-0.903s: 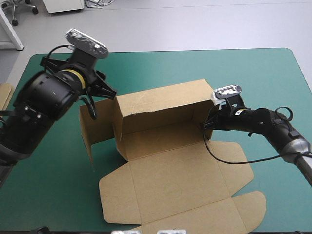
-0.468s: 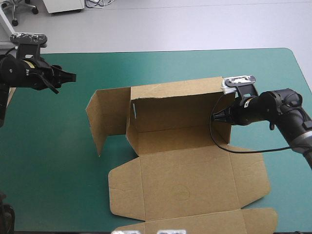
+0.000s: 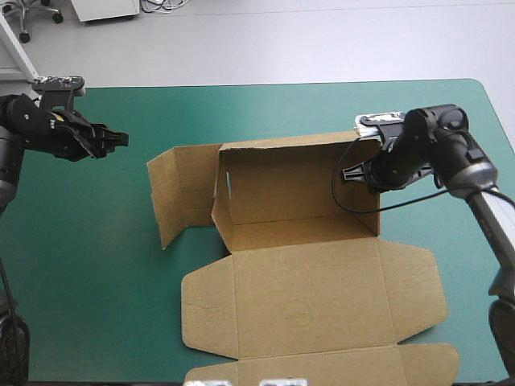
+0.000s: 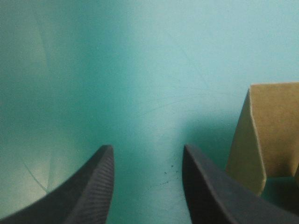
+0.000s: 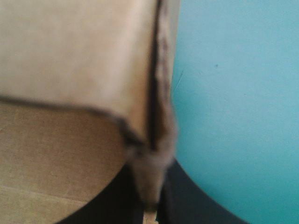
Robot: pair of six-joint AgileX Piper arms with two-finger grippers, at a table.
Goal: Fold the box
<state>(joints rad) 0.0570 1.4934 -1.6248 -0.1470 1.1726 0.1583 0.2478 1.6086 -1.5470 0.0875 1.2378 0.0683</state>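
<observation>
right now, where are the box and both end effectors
box [image 3: 298, 273], high view, flat lid panel
left end effector [image 4: 147, 148], left wrist view, midway between open fingers
right end effector [image 5: 149, 191], right wrist view, midway between fingers gripping the box wall

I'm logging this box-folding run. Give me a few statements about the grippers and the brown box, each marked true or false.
1. The left gripper is open and holds nothing. True.
2. The right gripper is open, clear of the brown cardboard box. False: it is shut on the box's right wall.
3. The box's lid lies flat on the teal-green table cover. True.
4. The left gripper touches the box. False: it hovers apart from it, over bare cover.
</observation>
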